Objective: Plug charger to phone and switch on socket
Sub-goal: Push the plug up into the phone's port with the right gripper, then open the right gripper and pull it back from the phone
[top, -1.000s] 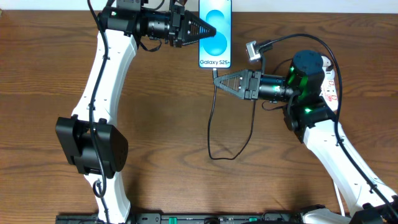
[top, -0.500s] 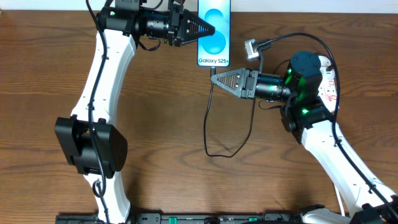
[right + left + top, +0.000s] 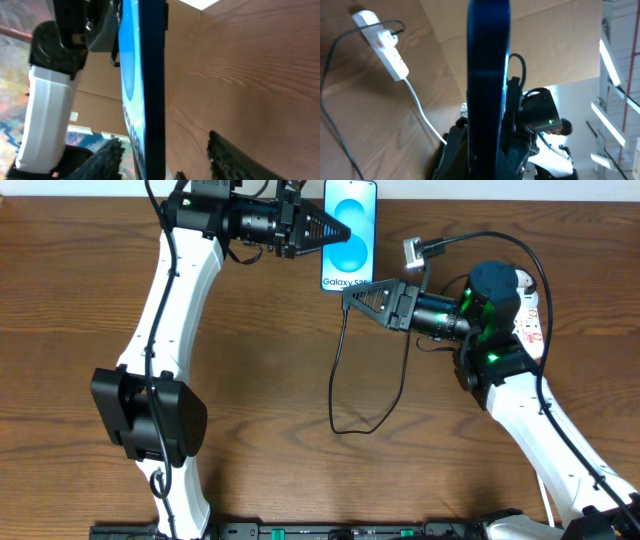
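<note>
Two grippers meet at the phone, at 12 o'clock on the table [image 3: 260, 380].
We see the left gripper [image 3: 345, 230] pinching the phone [image 3: 360, 260] by its faces, blue screen up. The right gripper [image 3: 348, 293] sits at the phone's 6 o'clock end, its fingers [image 3: 107, 157] spread either side of the edge. From there the charger [image 3: 334, 395] loops toward 6 o'clock; we cannot tell whether its tip is seated. The socket [image 3: 385, 45] lies at 3 o'clock.
</note>
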You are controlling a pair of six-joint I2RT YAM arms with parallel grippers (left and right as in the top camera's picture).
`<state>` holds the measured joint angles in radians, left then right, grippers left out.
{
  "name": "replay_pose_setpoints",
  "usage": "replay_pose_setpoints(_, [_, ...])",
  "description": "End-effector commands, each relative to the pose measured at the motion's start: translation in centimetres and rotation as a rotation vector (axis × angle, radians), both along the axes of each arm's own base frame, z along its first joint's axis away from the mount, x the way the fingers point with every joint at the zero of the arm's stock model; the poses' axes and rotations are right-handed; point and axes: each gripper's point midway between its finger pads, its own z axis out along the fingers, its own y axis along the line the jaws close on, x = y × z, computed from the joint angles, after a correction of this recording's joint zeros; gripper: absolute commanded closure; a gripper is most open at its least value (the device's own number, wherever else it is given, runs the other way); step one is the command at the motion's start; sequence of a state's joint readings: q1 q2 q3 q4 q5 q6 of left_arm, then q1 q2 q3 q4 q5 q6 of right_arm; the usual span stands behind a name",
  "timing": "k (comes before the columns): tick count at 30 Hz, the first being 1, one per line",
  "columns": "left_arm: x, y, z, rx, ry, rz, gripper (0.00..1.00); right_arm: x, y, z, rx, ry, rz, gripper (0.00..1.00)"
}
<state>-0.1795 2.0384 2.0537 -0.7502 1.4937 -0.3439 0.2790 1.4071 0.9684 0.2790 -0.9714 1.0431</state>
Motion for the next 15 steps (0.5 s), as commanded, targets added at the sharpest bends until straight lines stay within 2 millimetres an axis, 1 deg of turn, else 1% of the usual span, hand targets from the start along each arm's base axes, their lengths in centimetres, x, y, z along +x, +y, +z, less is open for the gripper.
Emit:
replay_pose_setpoints(1, [0.8, 0.6, 0.0, 0.036, -0.022, 0.05, 0.93, 0.1, 0.0, 0.2, -0.011, -0.026, 0.005, 0.39])
replay_pose_setpoints(4, [1.9, 1.0, -1.5, 0.112, -0.009, 0.121, 0.93, -0.3, 0.0, -0.5, -0.032, -0.021, 0.024, 0.28])
replay_pose_setpoints(6, [2.8, 1.6, -3.5, 0.218, 0.029, 0.201, 0.93, -0.5, -0.1, -1.3, -0.058, -0.014, 0.035, 0.2])
replay_pose_setpoints(7, [2.9, 1.9, -4.2, 0.252, 0.044, 0.222, 0.93, -0.5, -0.1, -1.6, -0.07, -0.018, 0.035, 0.13])
replay_pose_setpoints(8, [3.0, 2.2, -5.0, 0.292, 0.052, 0.239, 0.93, -0.5, -0.2, -2.3, -0.096, -0.026, 0.031, 0.03])
replay_pose_setpoints(9, [2.7, 2.3, -5.6, 0.315, 0.053, 0.237, 0.93, -0.4, -0.5, -3.1, -0.13, -0.023, 0.014, 0.01])
replay_pose_setpoints(12, [1.9, 2.5, -7.2, 0.366, 0.07, 0.21, 0.93, 0.5, -2.2, -7.4, -0.277, 0.106, -0.113, 0.01])
replay_pose_setpoints(13, [1.8, 2.7, -8.0, 0.396, 0.091, 0.215, 0.93, 0.7, -3.1, -9.1, -0.338, 0.165, -0.17, 0.01])
replay_pose_setpoints(14, [1.7, 3.1, -9.2, 0.448, 0.122, 0.227, 0.93, 0.8, -4.1, -10.6, -0.4, 0.221, -0.226, 0.01])
replay_pose_setpoints(15, [1.7, 3.4, -10.1, 0.486, 0.143, 0.237, 0.93, 0.7, -4.8, -11.5, -0.435, 0.249, -0.255, 0.01])
